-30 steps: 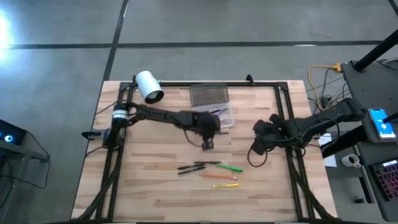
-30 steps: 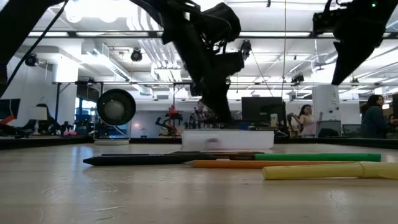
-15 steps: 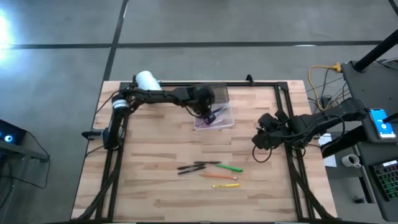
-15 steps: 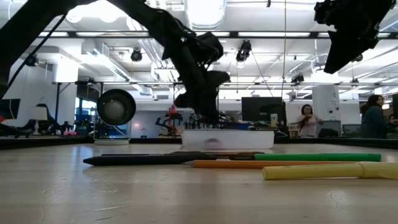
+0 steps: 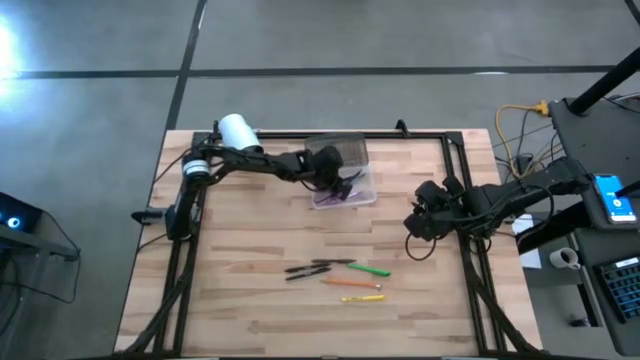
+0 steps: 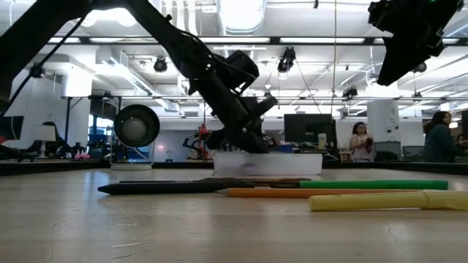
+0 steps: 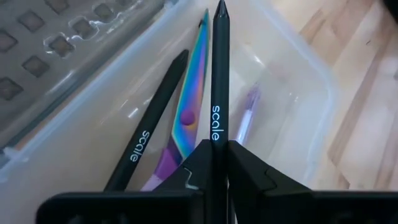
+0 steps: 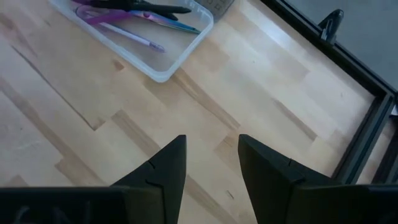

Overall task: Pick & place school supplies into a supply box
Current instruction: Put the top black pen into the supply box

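The left pincer grips a black pencil directly above the supply box, its long axis slantwise across the box. The right pincer waits open, well apart.

My left pincer is dark, nipping a black pencil lettered white. Scissors shimmer rainbow with purple handles. The box is clear, its lid grey and grid-patterned. The table is pale wood.

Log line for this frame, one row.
left gripper: shut on black pencil, over supply box | right gripper: open, idle above table | box: scissors, second black pencil
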Robot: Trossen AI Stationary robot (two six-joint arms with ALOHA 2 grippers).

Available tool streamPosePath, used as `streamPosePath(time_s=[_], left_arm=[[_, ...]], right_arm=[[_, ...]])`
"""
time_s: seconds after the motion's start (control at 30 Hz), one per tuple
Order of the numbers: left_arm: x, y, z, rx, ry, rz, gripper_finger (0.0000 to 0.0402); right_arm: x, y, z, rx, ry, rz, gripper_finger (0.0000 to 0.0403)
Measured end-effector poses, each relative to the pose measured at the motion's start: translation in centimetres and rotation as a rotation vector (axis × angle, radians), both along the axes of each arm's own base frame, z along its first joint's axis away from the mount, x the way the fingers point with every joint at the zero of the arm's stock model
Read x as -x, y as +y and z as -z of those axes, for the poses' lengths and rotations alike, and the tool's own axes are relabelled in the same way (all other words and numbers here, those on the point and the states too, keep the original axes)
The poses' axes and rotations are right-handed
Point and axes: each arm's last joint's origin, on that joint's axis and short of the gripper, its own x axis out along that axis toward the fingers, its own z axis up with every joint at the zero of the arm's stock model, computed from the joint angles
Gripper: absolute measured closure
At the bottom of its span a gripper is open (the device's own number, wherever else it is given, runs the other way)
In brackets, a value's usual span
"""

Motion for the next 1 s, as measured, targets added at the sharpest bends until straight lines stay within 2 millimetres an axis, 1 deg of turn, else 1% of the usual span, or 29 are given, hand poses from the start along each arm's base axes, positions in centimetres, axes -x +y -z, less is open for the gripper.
streamPosePath(time_s=[0.17,0.27,0.37,0.47,0.6,0.7,0.8,0.87,1.0], left_arm=[[-0.5,0.1,0.2,-0.003,-0.003,0.001,0.0342],[-0.9,0.3,-0.3,-0.023,-0.019,0.012,0.032],[-1.5,0.5,-1.6,-0.057,-0.06,0.027,0.03],[-1.7,0.5,-3.1,-0.069,-0.046,0.047,0.0282],[-1.4,-0.3,-5.7,-0.1,0.053,0.184,0.0271],[-0.9,-1.6,-6.7,-0.133,0.178,0.308,0.027],[-0.7,-2.3,-6.5,-0.229,0.263,0.32,0.027],[-0.7,-2.3,-5.9,-0.26,0.271,0.308,0.027],[0.0,-1.9,-3.4,-0.241,0.308,0.288,0.027]], right_arm=[[0.0,0.0,0.0,-0.009,-0.013,0.019,0.0266],[0.0,0.0,0.0,-0.013,-0.019,0.028,0.0266],[0.0,0.0,0.0,-0.013,-0.019,0.027,0.0266],[0.0,0.0,0.0,-0.013,-0.02,0.028,0.0266],[0.0,0.0,0.0,-0.013,-0.019,0.027,0.0266],[0.0,0.0,0.0,-0.011,-0.017,0.024,0.0266],[0.0,0.0,0.0,-0.008,-0.012,0.018,0.0266],[0.0,0.0,0.0,-0.006,-0.01,0.016,0.0266],[0.0,0.0,0.0,0.0,-0.012,0.018,0.0266]])
